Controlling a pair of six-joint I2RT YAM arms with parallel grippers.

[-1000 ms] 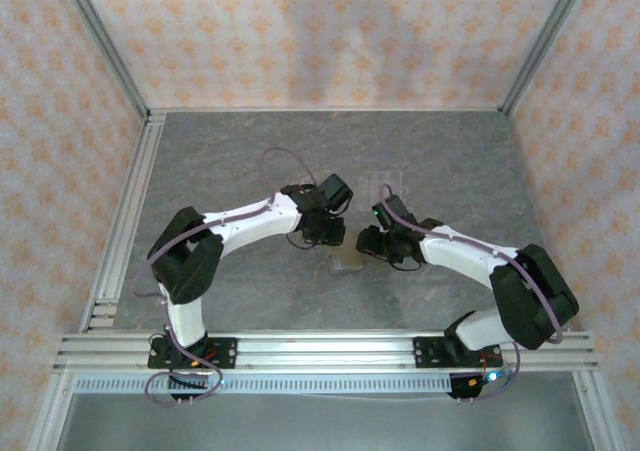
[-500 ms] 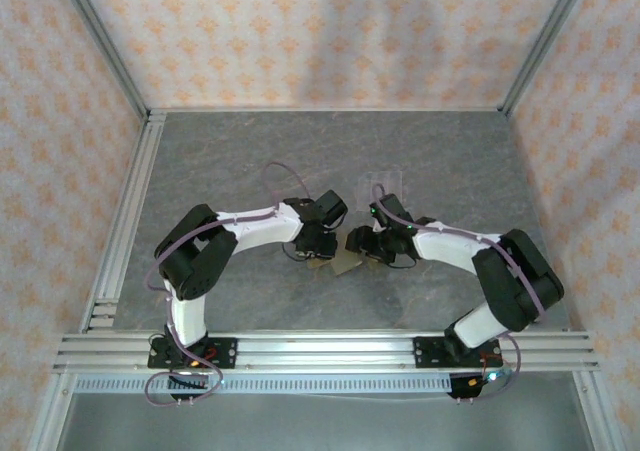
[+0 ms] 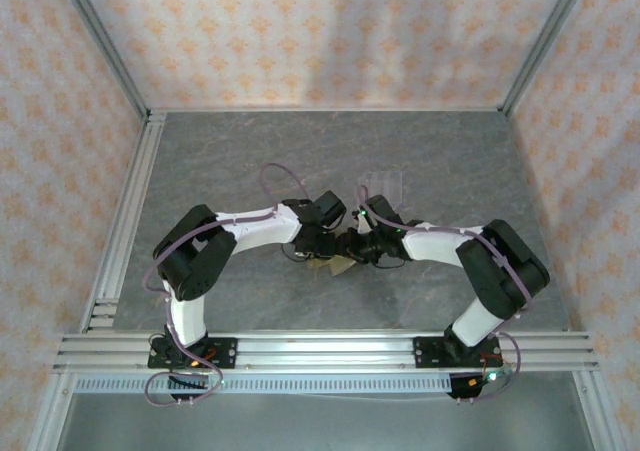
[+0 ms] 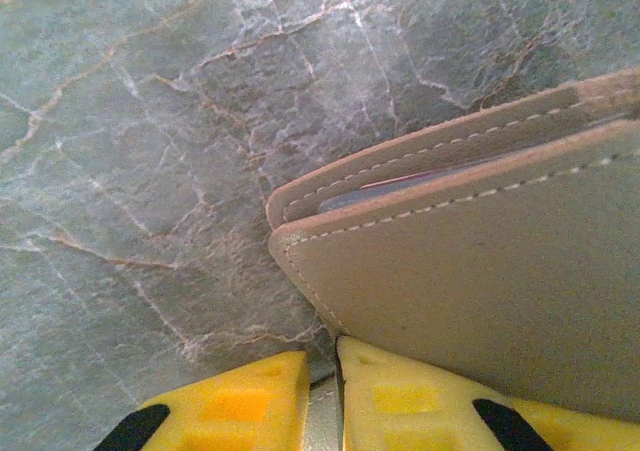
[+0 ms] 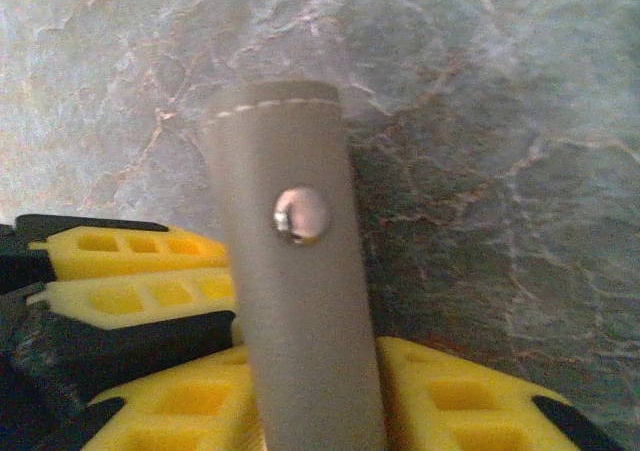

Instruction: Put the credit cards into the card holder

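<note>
Both wrists meet near mid-table; the card holder (image 3: 337, 264) sits between them and touches both, so neither arm is the nearer one. Left gripper (image 4: 322, 371): jaws almost together; the card holder's near corner runs down into the slit between them, and its lower leaf lies over the right-hand finger; this reads as a pinch on that leaf, though the contact itself is hidden. From this gripper the holder's long axis runs off to the right, rising slightly; its two leaves are parted a crack; a thin reddish edge in the gap is probably a credit card (image 4: 400, 183), too slim to confirm. Right gripper (image 5: 318, 361): fingers press against either side of the leaf bearing the metal stud (image 5: 300, 214); that leaf shows its broad face and points straight away from the wrist; judged clamped on it. Beyond the grippers and apart from them, a clear plastic stand (image 3: 383, 183) rests on the grey table (image 3: 230, 151).
</note>
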